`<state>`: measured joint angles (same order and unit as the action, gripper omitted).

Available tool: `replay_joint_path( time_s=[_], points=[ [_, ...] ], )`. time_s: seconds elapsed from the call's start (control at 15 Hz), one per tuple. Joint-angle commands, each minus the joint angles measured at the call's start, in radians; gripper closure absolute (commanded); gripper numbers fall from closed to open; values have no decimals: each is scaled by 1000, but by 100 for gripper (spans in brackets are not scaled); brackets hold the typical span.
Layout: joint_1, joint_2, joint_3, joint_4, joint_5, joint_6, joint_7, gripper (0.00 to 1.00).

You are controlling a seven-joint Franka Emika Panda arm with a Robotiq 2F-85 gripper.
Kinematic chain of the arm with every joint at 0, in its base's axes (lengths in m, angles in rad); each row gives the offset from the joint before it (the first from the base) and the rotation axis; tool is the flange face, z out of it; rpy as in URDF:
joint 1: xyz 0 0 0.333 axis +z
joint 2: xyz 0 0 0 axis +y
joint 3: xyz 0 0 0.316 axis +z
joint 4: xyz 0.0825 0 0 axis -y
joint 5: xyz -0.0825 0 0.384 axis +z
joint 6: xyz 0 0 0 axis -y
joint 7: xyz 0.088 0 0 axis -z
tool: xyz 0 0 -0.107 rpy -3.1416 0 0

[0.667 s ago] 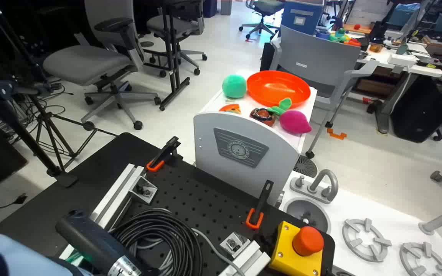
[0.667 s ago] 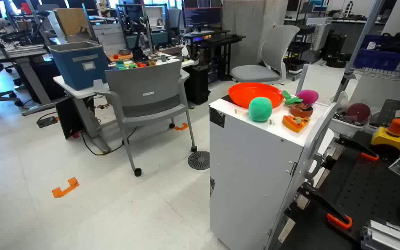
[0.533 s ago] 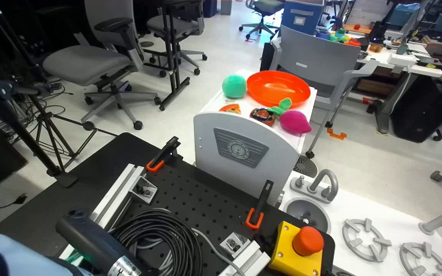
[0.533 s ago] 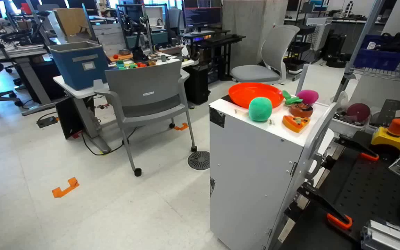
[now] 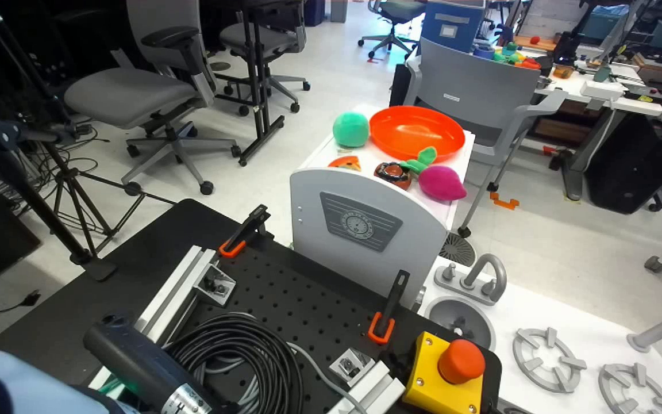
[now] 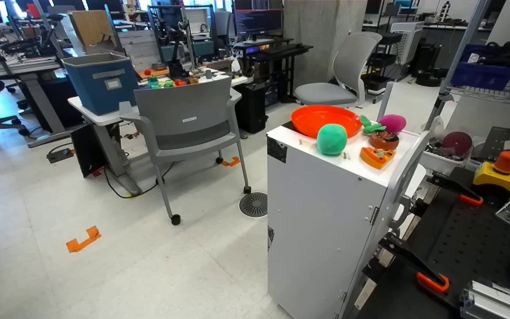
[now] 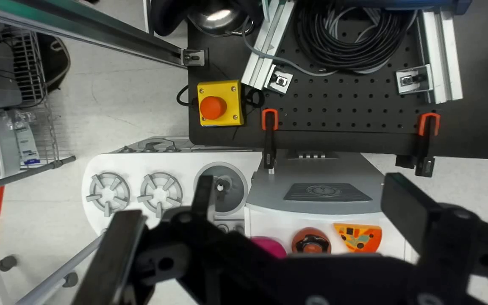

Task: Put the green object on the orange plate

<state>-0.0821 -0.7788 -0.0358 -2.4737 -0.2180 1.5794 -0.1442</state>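
The green object, a teal-green ball, sits on the white cabinet top beside the orange plate. In both exterior views the ball and the plate show; the ball is outside the plate near the cabinet's edge. My gripper shows only in the wrist view, with its fingers wide apart and nothing between them. It is above the cabinet's grey back panel. In the wrist view the ball and plate do not show; the gripper's body blocks part of the cabinet top.
A magenta ball with green leaves, a brown donut and a pizza slice lie on the cabinet top. Beside it are a toy sink, a yellow emergency-stop box, black clamps and a grey chair.
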Motion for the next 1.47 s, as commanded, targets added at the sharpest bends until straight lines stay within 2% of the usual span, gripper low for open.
replay_joint_path(
  time_s=[0.0, 0.27, 0.33, 0.4, 0.87, 1.4],
  points=[
    [22, 0, -16, 3, -9, -5, 12, 0],
    [22, 0, -16, 3, -9, -5, 12, 0],
    [22, 21, -15, 24, 2, -38, 15, 0],
    [25, 1, -16, 3, -9, -8, 14, 0],
    [26, 7, -17, 5, -6, -6, 17, 0],
    [30, 45, -53, 17, 37, 74, 12, 0]
  ],
)
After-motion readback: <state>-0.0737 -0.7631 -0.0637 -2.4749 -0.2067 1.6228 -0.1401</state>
